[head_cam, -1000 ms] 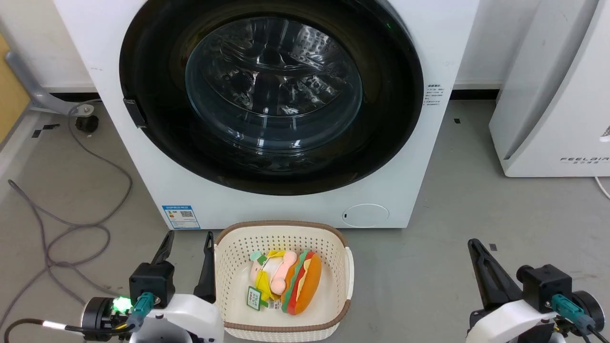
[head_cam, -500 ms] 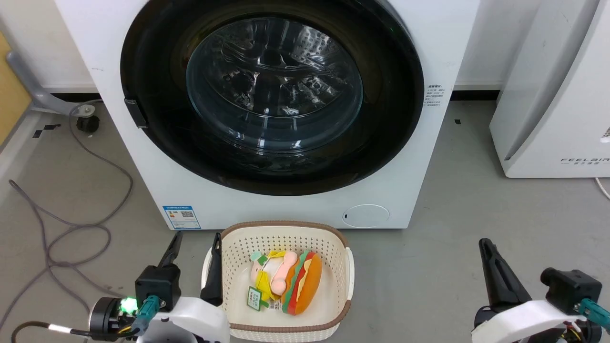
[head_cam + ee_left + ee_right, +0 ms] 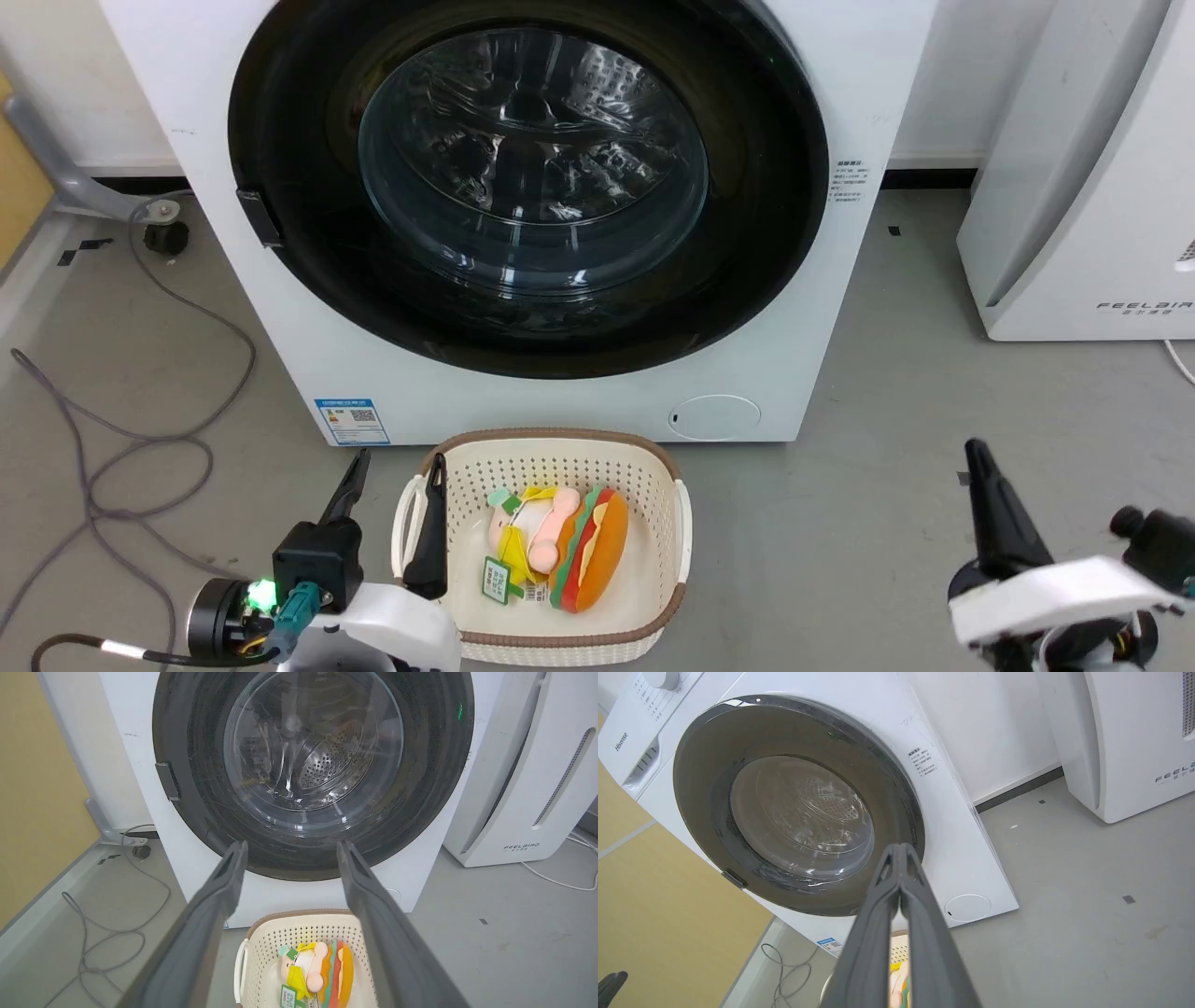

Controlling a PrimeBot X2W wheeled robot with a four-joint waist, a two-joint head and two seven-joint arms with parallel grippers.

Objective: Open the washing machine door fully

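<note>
Now, door: shut, far ahead of both hands.
Tab: door's left edge; left hand nearer.
Left hand: spread, empty.
Right hand: pressed together, empty.

Left gripper sits low on my left side, its two dark fingers spread wide apart and pointing forward with nothing between them. A green light glows on the wrist behind it. My right gripper is low on my right, fingers pressed together into one dark blade, white forearm angled beneath.
</note>
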